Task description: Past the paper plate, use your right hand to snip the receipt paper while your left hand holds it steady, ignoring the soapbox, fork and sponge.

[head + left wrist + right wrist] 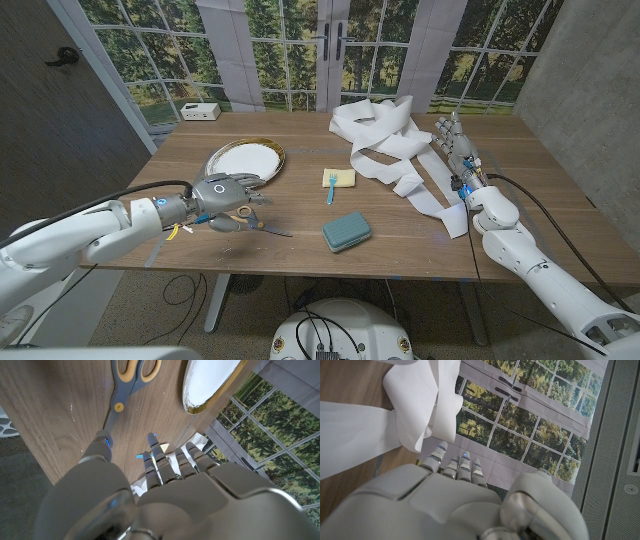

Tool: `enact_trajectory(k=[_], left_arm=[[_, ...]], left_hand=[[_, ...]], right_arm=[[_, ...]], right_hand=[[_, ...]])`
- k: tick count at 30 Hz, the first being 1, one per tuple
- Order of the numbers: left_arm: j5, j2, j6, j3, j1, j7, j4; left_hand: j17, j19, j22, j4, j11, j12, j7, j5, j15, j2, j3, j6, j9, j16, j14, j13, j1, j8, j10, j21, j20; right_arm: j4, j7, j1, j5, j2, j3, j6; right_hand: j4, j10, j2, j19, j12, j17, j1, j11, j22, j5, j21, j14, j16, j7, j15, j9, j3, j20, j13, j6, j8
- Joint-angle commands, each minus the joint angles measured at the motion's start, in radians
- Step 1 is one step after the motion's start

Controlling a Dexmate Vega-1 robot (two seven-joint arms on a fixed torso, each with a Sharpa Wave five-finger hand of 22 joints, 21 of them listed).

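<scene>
The white receipt paper (385, 135) lies crumpled at the far right of the table, with long strips trailing toward the front edge; it is also in the right wrist view (420, 400). My right hand (456, 150) stands beside its right side, fingers straight and apart, holding nothing (460, 495). The gold-rimmed paper plate (245, 158) sits at the far left (210, 380). Scissors (248, 219) with tan handles lie in front of it (119, 407). My left hand (225, 192) hovers just over them with its fingers spread and nothing in them (165, 490).
A yellow sponge (341, 178) with a blue fork (329, 188) on it lies mid-table. The teal soapbox (347, 231) sits near the front edge. A small white box (201, 111) stands at the back left corner.
</scene>
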Motion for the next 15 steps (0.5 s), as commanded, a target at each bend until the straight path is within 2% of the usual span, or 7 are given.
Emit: enact_trajectory(k=[1,5,15], left_arm=[[-0.016,0.046,0.021,0.053,-0.019,0.032,0.024],[-0.019,0.07,0.019,0.066,-0.013,0.03,0.028],[-0.03,0.087,0.043,0.077,-0.005,0.034,0.032]], left_hand=[[0.003,0.009,0.003,-0.004,-0.001,0.005,0.0,0.001,-0.144,0.001,0.002,0.013,0.002,0.004,0.012,0.005,0.014,0.003,0.012,-0.002,-0.029],[0.003,0.01,0.003,-0.004,-0.001,0.005,0.0,0.001,-0.144,0.005,0.004,0.017,0.002,0.003,0.013,0.005,0.019,0.003,0.014,-0.002,-0.03],[0.002,0.011,0.002,-0.006,-0.002,0.005,0.003,0.001,-0.149,0.01,0.009,0.023,0.002,0.003,0.018,0.006,0.03,0.002,0.02,-0.003,-0.032]], right_arm=[[-0.014,-0.011,-0.011,-0.007,-0.008,0.006,-0.007],[-0.012,-0.011,-0.011,-0.002,-0.005,0.007,-0.008],[-0.002,-0.013,-0.012,0.001,0.006,0.004,-0.008]], right_hand=[[0.0,0.005,-0.001,0.0,-0.001,0.003,0.008,0.0,0.006,-0.004,-0.001,0.001,-0.005,0.002,-0.002,0.004,0.007,0.009,0.003,0.009,0.004],[0.0,0.006,-0.001,0.0,-0.001,0.003,0.008,-0.002,0.006,-0.005,-0.001,0.001,-0.005,0.002,-0.002,0.004,0.007,0.009,0.003,0.009,0.004],[0.0,0.011,-0.001,0.001,0.001,0.003,0.009,-0.004,0.006,-0.006,-0.001,0.003,-0.004,-0.002,-0.008,0.004,0.008,0.01,0.003,0.017,0.006]])
